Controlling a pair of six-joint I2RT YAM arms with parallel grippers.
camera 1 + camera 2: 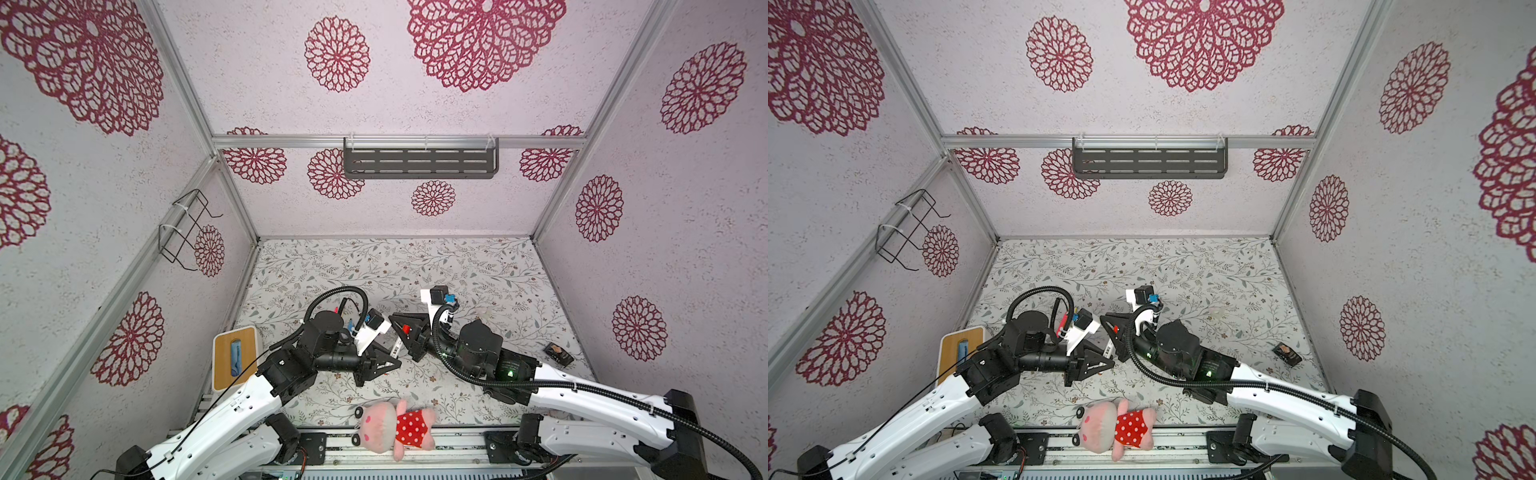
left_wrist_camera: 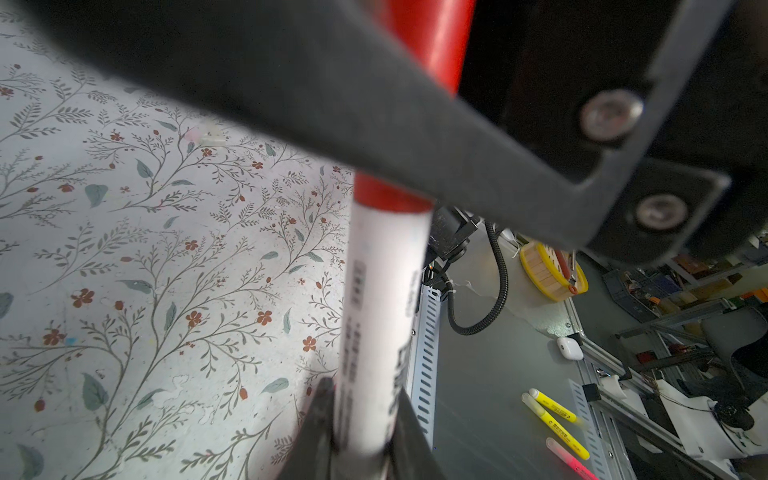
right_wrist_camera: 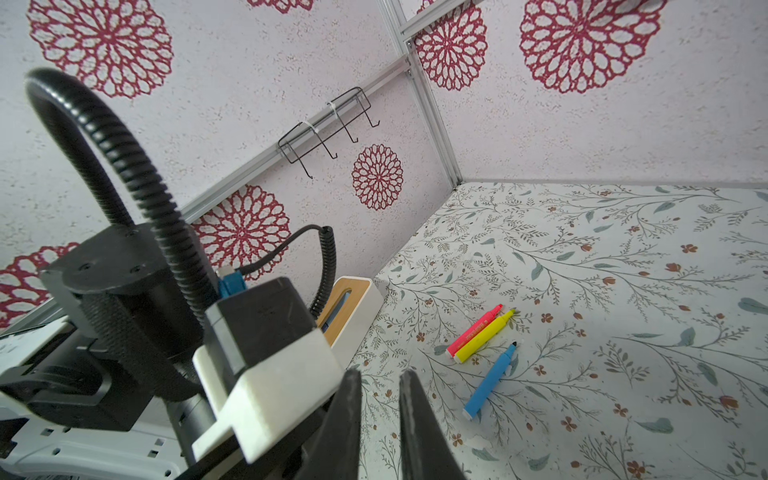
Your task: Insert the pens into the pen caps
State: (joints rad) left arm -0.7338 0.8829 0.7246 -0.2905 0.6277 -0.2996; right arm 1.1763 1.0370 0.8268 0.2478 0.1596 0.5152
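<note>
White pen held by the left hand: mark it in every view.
In a top view: white pen mid-table, between left hand and right hand.
In a top view: white pen between them too.
Left wrist: white pen centre, gripped by left hand.
Right wrist: not visible.
Shared landmark: floral table cover.

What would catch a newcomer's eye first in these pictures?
Over the middle of the table, the left gripper clamps a white-barrelled pen whose red cap runs between the fingers of the right gripper. Then, at the table's front edge, a pink plush pig in a red dotted dress.
</note>
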